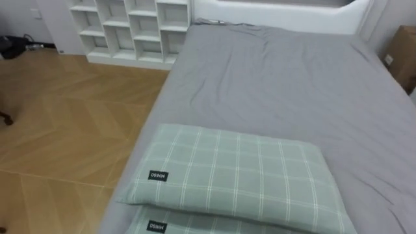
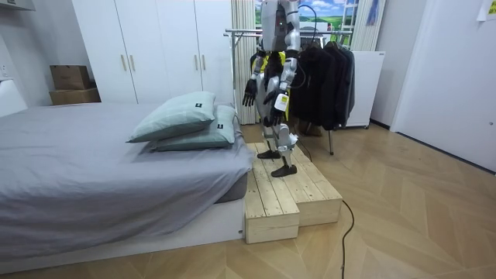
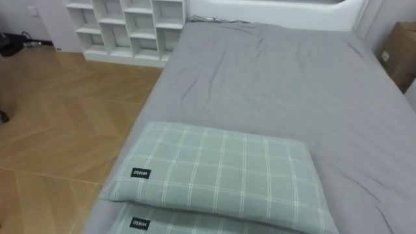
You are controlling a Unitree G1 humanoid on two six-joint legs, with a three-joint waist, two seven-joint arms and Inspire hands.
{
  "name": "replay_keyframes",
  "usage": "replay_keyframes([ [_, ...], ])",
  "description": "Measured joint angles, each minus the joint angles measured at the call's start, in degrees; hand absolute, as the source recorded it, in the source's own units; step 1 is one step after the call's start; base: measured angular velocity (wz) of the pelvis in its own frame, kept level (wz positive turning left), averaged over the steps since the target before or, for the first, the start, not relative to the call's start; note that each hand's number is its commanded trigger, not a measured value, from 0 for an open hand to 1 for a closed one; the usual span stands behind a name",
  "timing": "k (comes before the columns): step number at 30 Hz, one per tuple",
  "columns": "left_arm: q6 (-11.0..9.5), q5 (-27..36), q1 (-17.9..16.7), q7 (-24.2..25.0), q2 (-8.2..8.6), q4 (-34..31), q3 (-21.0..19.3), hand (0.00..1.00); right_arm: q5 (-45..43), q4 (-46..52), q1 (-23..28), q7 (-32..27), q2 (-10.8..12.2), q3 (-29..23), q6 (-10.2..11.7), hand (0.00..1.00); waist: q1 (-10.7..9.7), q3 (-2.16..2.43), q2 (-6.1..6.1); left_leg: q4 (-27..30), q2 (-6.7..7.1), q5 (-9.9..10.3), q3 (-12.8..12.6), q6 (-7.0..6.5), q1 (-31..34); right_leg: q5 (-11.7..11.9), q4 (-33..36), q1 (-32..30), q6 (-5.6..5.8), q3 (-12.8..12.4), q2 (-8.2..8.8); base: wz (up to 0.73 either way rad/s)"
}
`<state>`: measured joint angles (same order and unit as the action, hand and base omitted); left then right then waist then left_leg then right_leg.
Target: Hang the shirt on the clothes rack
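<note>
Pillows lie nearest me, two in green plaid stacked one on the other: the upper pillow [image 1: 240, 175] covers most of the lower pillow [image 1: 195, 226], and each has a small dark label at its left corner. They rest on the near end of the bed [image 1: 292, 84], whose grey sheet runs away from me to a white end board [image 1: 292, 13]. To the left is herringbone wooden floor [image 1: 65, 130], and at the far left a white cubby shelf [image 1: 130, 26] stands against the wall. A cardboard box [image 1: 404, 55] sits at the far right, beside the bed.

In the room view I stand on a stepped wooden platform [image 2: 283, 194] set against the pillow end of the bed, facing along the mattress. The clothes rack [image 2: 240, 32] is right behind me, and the dark clothes [image 2: 325, 77] hang from its rail, behind my back and apart from both hands. My right hand [image 2: 249, 91] hangs in front of my hip with its fingers straight and spread, holding nothing. My left hand [image 2: 273, 96] hangs low against my thigh, and I cannot tell how its fingers are set. Something yellow shows between my arms at chest height; I cannot tell what it is. White wardrobe doors [image 2: 155, 46] line the wall beyond the bed.
</note>
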<state>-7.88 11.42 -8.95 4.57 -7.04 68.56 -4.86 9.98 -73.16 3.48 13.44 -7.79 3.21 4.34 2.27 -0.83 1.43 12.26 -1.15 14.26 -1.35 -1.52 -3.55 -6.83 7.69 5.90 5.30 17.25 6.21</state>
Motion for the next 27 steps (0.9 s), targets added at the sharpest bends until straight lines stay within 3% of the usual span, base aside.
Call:
replay_keyframes([
  [10,0.89,-0.46,0.38,-1.70,0.05,-0.14,-0.14,0.00,0.73,-1.21,-0.62,0.43,0.20,-0.22,-1.43,0.00,-0.46,0.05,0.01,-0.74,-0.03,-0.02,0.83,0.11,0.22,-0.03,-0.09,0.08,-0.01,-0.03,-0.19,0.04],
  [19,1.36,-4.43,0.85,-2.23,0.15,-0.43,0.23,0.00,1.81,-2.54,-0.32,0.49,0.30,-1.14,-1.37,0.00,-0.85,0.65,-0.90,-0.54,0.05,-0.27,2.11,0.50,0.90,-0.03,-0.13,0.05,-0.01,0.01,-0.26,0.06],
  [27,1.26,-4.41,0.81,-3.99,0.71,-0.41,0.39,0.00,3.88,-2.41,0.19,0.56,0.31,-1.12,-1.37,0.00,-0.75,0.61,-1.07,-0.57,0.04,-0.44,2.12,0.73,0.89,-0.03,-0.15,0.12,-0.01,0.07,-0.28,0.00],
])
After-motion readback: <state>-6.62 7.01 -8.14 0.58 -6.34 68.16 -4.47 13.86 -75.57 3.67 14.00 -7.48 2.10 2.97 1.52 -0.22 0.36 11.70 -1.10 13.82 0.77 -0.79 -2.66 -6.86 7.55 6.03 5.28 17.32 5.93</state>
